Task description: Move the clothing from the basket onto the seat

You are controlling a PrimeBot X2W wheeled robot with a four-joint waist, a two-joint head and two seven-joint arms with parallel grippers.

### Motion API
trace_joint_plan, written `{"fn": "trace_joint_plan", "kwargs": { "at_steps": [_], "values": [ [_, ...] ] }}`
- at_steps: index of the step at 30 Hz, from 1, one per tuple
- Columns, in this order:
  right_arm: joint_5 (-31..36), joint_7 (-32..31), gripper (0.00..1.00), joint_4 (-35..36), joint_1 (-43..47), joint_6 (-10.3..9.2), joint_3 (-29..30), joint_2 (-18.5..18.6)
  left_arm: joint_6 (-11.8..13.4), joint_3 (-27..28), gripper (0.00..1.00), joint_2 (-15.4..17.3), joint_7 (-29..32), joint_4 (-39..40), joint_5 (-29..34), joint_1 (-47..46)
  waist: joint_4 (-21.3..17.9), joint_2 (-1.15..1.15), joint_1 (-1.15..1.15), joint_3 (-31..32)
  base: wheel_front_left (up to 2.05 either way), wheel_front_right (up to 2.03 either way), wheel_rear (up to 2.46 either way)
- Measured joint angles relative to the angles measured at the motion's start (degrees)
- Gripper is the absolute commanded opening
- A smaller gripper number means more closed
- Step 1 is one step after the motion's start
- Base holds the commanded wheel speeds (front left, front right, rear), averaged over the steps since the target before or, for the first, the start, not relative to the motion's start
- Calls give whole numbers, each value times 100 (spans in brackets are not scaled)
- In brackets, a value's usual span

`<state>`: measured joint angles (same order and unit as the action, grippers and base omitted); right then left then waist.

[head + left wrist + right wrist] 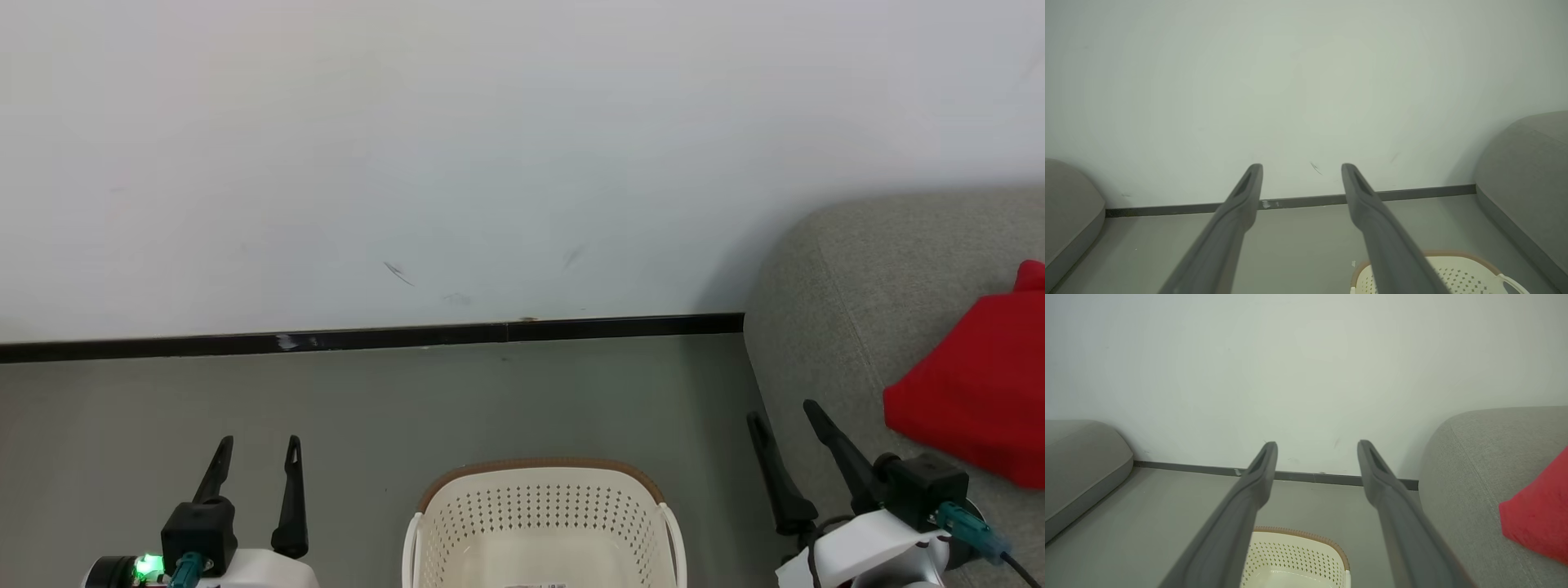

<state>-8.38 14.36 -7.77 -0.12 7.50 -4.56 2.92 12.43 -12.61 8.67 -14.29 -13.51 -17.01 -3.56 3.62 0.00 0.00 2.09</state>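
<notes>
Plain white wall (408, 147), dark skirting, smooth grey floor (408, 400). Left fingers (292, 490) and right fingers (841, 457) both spread wide, holding nothing. Basket (539, 467), cream perforated plastic with brown rim and rounded corners, sits on the floor between the two finger pairs, below their tips. Its visible inside looks bare, but the near part is cut off, so something may remain. Red garment (980, 384), soft and rumpled, lies on seat (833, 310), coarse grey weave, just right of right fingers. Risks: right fingers snagging the weave; limp cloth slipping off the seat's rounded edge.
</notes>
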Motion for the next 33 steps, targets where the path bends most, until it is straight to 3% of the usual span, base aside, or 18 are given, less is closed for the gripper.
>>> {"fn": "trace_joint_plan", "kwargs": {
  "at_steps": [27, 28, 33],
  "values": [
    [35, 0, 100, 15, 24, 0, 46, -40, -71, -38, 100, -16, 0, -203, 18, -192, 12, 0, 0, -95, 0, 0, 0],
    [34, 0, 0, 14, 24, 0, 46, -41, -100, -41, 0, -18, 0, -210, 18, -193, 8, 0, 0, -99, 0, 0, 0],
    [24, -22, 0, -192, 213, 0, 2, -83, -101, -87, 0, -160, 16, -401, -29, 19, 6, 0, 0, -103, 0, 0, 0]
  ]
}}
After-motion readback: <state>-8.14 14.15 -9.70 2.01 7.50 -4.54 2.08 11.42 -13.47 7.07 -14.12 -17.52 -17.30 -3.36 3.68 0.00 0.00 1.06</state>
